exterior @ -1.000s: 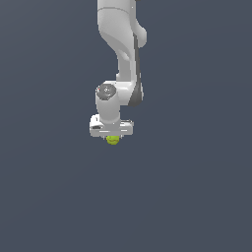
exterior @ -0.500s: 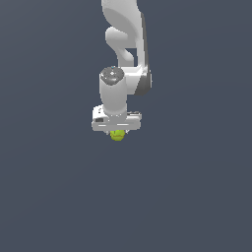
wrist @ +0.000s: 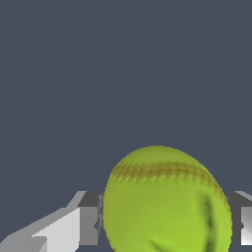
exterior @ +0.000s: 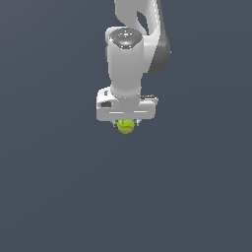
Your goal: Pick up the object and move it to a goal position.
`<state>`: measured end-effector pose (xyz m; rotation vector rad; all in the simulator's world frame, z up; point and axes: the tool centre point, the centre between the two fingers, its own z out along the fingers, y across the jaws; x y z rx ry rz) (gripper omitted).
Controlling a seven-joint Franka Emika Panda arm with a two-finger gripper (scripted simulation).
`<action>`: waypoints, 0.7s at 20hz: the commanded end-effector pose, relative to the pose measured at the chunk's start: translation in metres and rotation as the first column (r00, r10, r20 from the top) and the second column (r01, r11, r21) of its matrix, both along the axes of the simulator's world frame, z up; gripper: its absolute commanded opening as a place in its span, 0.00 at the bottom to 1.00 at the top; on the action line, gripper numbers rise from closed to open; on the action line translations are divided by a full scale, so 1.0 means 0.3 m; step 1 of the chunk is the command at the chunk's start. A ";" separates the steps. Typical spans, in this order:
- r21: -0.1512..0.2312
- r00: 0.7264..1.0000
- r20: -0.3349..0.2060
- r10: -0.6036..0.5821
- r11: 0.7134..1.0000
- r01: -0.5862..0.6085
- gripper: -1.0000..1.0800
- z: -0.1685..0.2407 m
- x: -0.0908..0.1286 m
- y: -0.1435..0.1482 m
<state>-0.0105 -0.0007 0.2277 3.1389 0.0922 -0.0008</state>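
gripper (exterior: 126, 123): pinching the ball, one finger each side of it in the wrist view
ball (exterior: 126, 127): directly under the hand, centred between the fingers (wrist: 88, 219), lower half showing below them; round, so no long axis
seam (wrist: 162, 172): reddish stitching across the ball
arm (exterior: 133, 49): single arm, hand pointing down
surface: plain dark grey, featureless
room: nothing near the ball
goal: no marker visible; direction cannot be told

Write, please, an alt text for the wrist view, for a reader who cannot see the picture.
A yellow-green ball with a thin reddish stitched seam fills the lower middle of the picture, held between the two fingers of the robot's gripper. Behind it there is only a plain dark grey-blue background.
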 end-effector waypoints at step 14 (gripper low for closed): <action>0.000 1.000 0.001 0.000 1.000 0.000 0.00 0.452 0.139 0.176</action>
